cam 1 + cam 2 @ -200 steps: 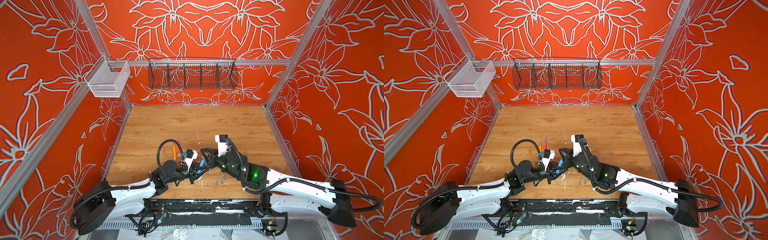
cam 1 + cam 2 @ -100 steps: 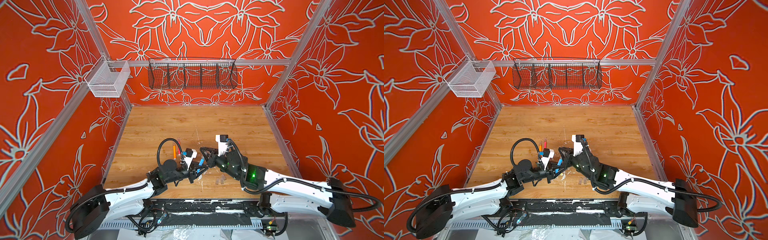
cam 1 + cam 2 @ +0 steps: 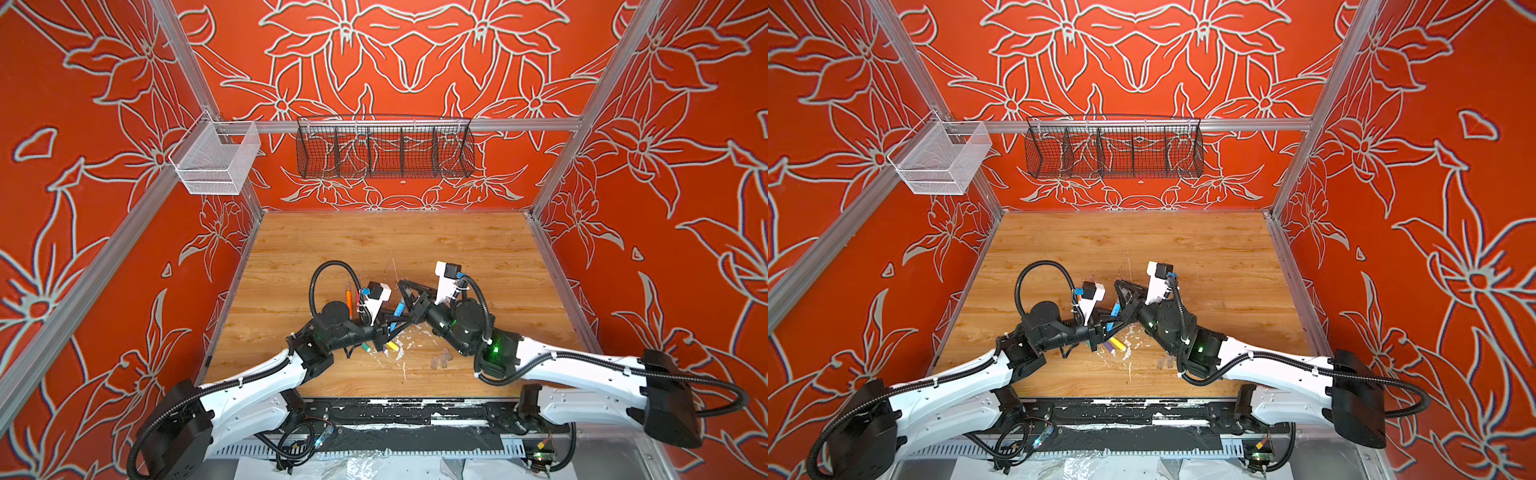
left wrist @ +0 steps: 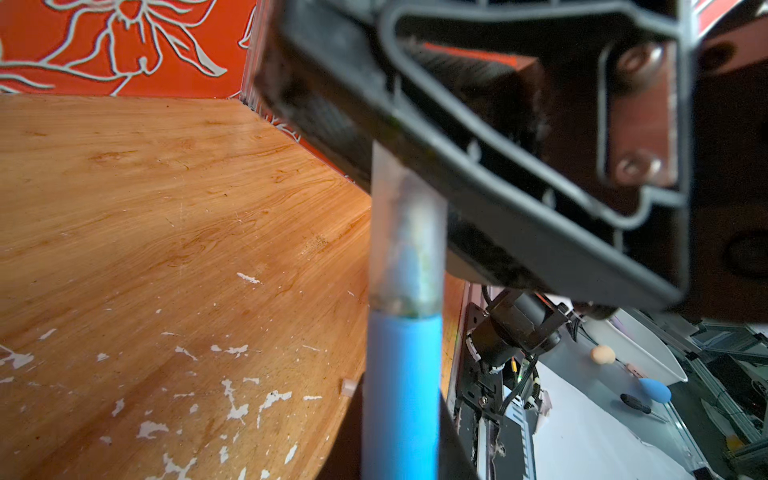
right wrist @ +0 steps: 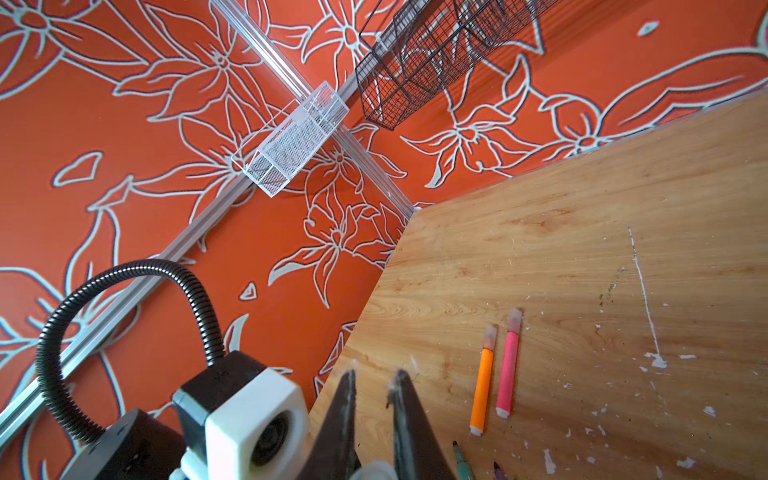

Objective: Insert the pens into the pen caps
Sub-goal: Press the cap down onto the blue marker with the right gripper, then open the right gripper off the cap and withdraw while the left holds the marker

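The blue pen hangs above the table, my left gripper shut on its barrel. A translucent pen cap sits over its tip, reaching the blue barrel. My right gripper is shut on that cap, which sits deep between its black fingers. Orange and pink pens lie capped side by side on the wood. Green and purple pen tips show bare. In a top view the yellow pen lies under the left gripper.
Loose translucent caps lie near the right arm, and one small cap shows beside the blue pen. White flecks dot the wooden table. A black wire basket and a white mesh basket hang on the walls.
Both grippers keep their hold on the blue pen and its cap. The joined pair has shifted a little toward the back of the table.
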You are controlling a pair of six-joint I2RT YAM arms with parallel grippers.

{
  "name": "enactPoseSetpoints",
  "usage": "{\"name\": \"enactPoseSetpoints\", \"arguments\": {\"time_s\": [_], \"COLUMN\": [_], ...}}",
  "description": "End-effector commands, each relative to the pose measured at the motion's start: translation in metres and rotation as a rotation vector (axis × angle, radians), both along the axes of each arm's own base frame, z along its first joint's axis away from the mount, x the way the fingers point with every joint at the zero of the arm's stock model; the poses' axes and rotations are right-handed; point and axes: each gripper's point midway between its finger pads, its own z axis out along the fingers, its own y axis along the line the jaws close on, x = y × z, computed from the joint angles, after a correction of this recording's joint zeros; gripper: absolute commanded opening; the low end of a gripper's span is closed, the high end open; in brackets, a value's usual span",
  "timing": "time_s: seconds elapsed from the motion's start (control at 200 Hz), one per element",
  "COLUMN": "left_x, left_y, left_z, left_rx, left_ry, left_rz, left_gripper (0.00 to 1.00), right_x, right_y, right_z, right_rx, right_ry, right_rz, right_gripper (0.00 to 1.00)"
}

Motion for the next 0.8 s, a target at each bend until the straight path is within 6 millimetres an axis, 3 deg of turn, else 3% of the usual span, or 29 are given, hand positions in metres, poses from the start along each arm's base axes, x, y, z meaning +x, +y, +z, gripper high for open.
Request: {"name": "enactPoseSetpoints", "arguments": {"time_s": [0.0,0.255,0.36,0.385,0.565,0.651,0.666,0.791], "left_x": [0.073,0.1,0.098,0.096,0.081,0.076,0.072,0.066], "left_y": [0.046,0.062,0.062,0.061,0.06,0.065,0.069,0.087], "left_z": [0.107,0.114,0.104,0.1,0.044,0.006,0.009,-0.038], "left_rx": [-0.265,-0.274,-0.231,-0.218,-0.094,-0.002,-0.006,0.099], "left_ry": [-0.163,-0.145,-0.142,-0.134,-0.028,0.051,0.044,0.156], "left_rz": [0.363,0.414,0.406,0.399,0.364,0.387,0.397,0.48], "left_gripper": [0.0,0.0,0.0,0.0,0.0,0.0,0.0,0.0], "right_x": [-0.075,-0.084,-0.077,-0.075,-0.06,-0.054,-0.054,-0.059], "right_y": [0.041,0.049,0.043,0.041,0.024,0.012,0.011,0.01], "right_z": [-0.096,-0.094,-0.086,-0.082,-0.03,-0.009,-0.005,0.012], "right_rx": [-0.239,-0.232,-0.266,-0.275,-0.295,-0.311,-0.311,-0.28], "right_ry": [0.177,0.167,0.183,0.183,0.178,0.207,0.211,0.229], "right_rz": [0.365,0.396,0.343,0.328,0.213,0.15,0.145,0.165], "right_gripper": [0.0,0.0,0.0,0.05,0.46,0.54,0.55,0.62]}}
